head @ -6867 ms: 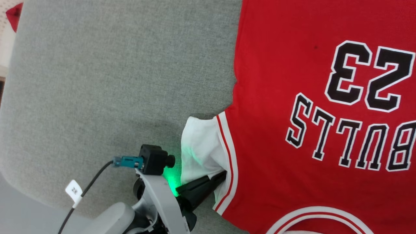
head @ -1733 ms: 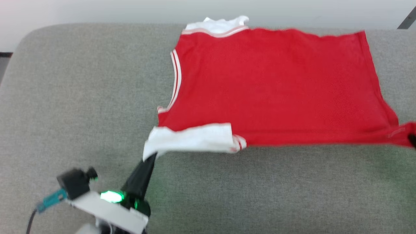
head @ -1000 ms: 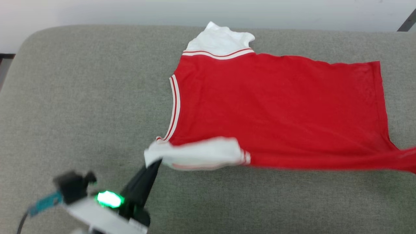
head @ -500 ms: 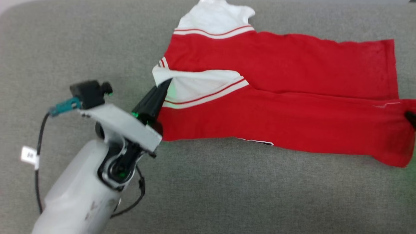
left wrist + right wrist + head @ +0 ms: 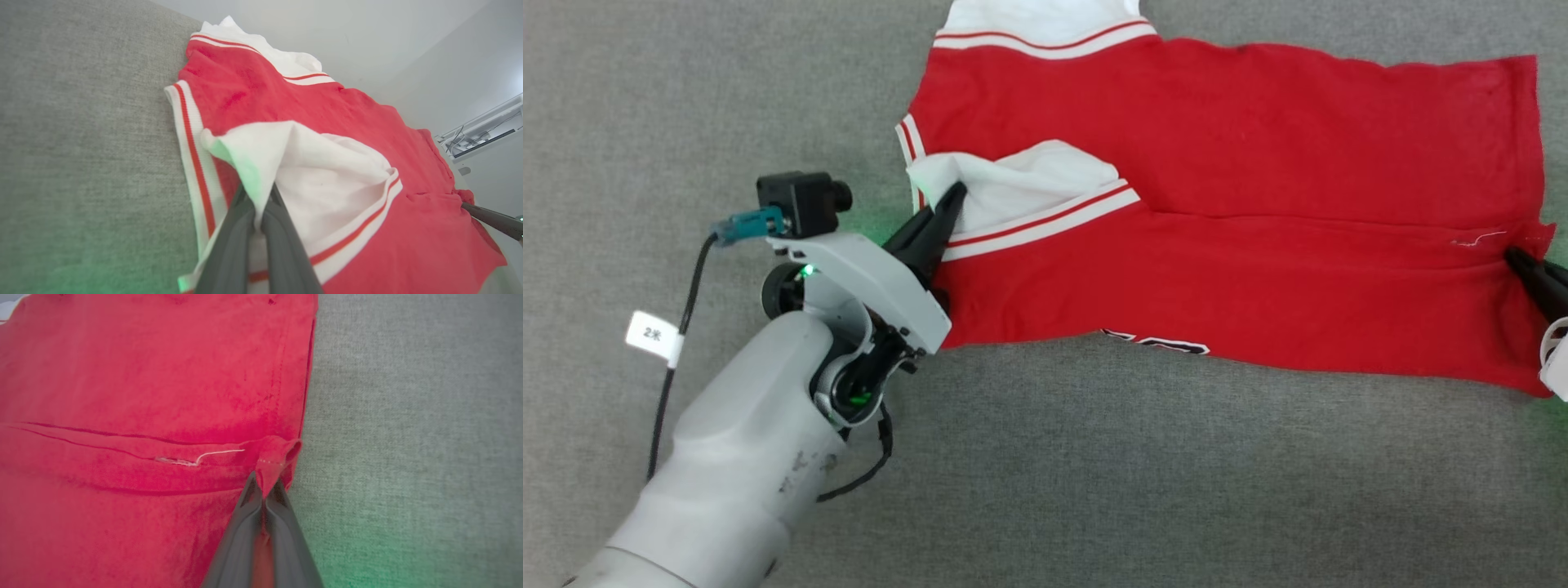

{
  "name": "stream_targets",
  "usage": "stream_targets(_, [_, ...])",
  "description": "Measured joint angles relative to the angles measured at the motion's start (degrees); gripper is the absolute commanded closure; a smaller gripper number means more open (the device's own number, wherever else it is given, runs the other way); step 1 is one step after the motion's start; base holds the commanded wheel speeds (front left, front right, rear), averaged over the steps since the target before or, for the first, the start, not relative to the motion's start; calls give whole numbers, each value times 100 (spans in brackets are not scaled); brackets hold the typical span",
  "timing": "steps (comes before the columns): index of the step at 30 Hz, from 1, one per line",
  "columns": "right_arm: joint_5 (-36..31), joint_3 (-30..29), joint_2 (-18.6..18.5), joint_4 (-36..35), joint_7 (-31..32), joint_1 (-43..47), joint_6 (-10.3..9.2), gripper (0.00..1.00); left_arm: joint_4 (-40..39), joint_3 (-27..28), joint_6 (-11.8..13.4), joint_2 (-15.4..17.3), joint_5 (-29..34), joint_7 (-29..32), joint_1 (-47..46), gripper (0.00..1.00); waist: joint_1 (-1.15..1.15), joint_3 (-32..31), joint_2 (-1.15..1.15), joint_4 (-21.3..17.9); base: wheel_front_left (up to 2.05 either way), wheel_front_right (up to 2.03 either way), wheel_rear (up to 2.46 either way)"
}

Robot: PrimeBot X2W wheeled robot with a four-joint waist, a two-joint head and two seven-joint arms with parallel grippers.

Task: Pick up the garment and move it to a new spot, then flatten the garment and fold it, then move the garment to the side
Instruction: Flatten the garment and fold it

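Note:
The red garment (image 5: 1241, 163) lies on the grey surface (image 5: 1094, 474), its near half folded over the far half so a fold edge runs along its front. A sliver of black lettering (image 5: 1156, 343) peeks out under that edge. My left gripper (image 5: 954, 194) is shut on the white sleeve (image 5: 1021, 184), pinching the cloth between its dark fingers (image 5: 233, 241). At the right edge my right gripper (image 5: 1512, 255) is shut on the red hem corner (image 5: 273, 457). A second white sleeve (image 5: 1037, 16) lies at the far edge.
The grey cushion (image 5: 81, 143) stretches wide to the left of and in front of the garment. A pale wall and a wall-mounted unit (image 5: 478, 134) show beyond it in the left wrist view. A tagged cable (image 5: 654, 335) hangs off my left arm.
Both grippers have carried the near edge of the garment away from me, folding it over the far half. The head camera has also tilted down.

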Motion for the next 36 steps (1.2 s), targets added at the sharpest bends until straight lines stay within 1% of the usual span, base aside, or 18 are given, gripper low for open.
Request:
stream_targets(1, [9, 54, -20, 42, -88, -17, -1, 26, 18, -70, 0, 23, -8, -24, -23, 0, 0, -32, 0, -3, 0, 0, 0])
stream_targets(2, [3, 107, -42, 82, -197, -20, 0, 0, 38, -126, 0, 55, -40, -38, -33, 0, 0, -74, 0, -3, 0, 0, 0])
stream_targets(4, [19, 141, -51, 172, -345, -14, -2, 0, 30, -304, -14, 191, -42, -18, -68, 0, 0, -177, 0, 2, 0, 0, 0])
stream_targets(6, [9, 135, -105, 196, -506, 4, -3, 0, -18, -491, -13, 414, 26, 20, -79, 0, 0, -306, 0, 15, 0, 0, 0])
stream_targets(10, [11, 69, -158, 93, -704, 47, -3, 0, -142, -844, -11, 899, 292, 433, -393, 0, 0, -594, 0, 47, 0, 0, 0])
stream_targets(12, [12, 19, -178, -3, -754, 89, -3, 0, -191, -1013, -4, 1070, 378, 892, -538, 0, 0, -742, 0, 67, 0, 0, 0])
stream_targets(13, [12, -14, -181, -66, -770, 114, -3, 0, -238, -1089, 38, 1132, 379, 1191, -563, 0, 0, -818, 0, 78, 0, 0, 0])
stream_targets(16, [1, -53, -179, -224, -728, 237, -3, 0, -490, -1311, 225, 1257, 141, 2335, -558, 0, 0, -1032, 0, 108, 0, 0, 0])
stream_targets(18, [-65, -60, -172, -364, -664, 336, -3, 0, -754, -1372, 397, 1341, -189, 3080, -532, 0, 0, -1153, 0, 126, 0, 0, 0])
stream_targets(19, [-111, -66, -172, -433, -630, 363, -3, 0, -906, -1423, 452, 1404, -280, 3403, -519, 0, 0, -1199, 0, 133, 0, 0, 0])
stream_targets(21, [-158, -108, -143, -570, -588, 393, -3, 0, -1183, -1479, 646, 1549, -441, 3863, -475, 0, 0, -1246, 0, 130, 0, 0, 0])
stream_targets(24, [-216, -144, -63, -737, -520, 411, -3, 0, -1486, -1390, 912, 1644, -661, 4076, -419, 0, 0, -1201, 0, 111, 0, 0, 0])
stream_targets(28, [-285, -190, -10, -877, -444, 441, -3, 0, -1711, -1301, 1069, 1647, -907, 4195, -298, 0, 0, -1052, 0, 36, 0, 0, 0])
stream_targets(31, [-292, -257, 22, -946, -427, 433, -3, 0, -1677, -1279, 1100, 1618, -957, 4229, -293, 0, 0, -893, 0, -65, 0, 0, 0])
stream_targets(34, [-292, -296, 64, -993, -421, 420, -3, 0, -1480, -1233, 1092, 1534, -1001, 4177, -291, 0, 0, -739, 0, -178, 0, 0, 0])
stream_targets(35, [-293, -296, 74, -999, -421, 416, -3, 0, -1418, -1203, 1077, 1511, -1044, 4172, -294, 3, 0, -696, 0, -218, 0, 0, 0])
stream_targets(36, [-293, -294, 85, -1003, -420, 415, -3, 0, -1352, -1174, 1036, 1482, -1093, 4165, -294, 46, 0, -657, 0, -260, 0, 0, 0])
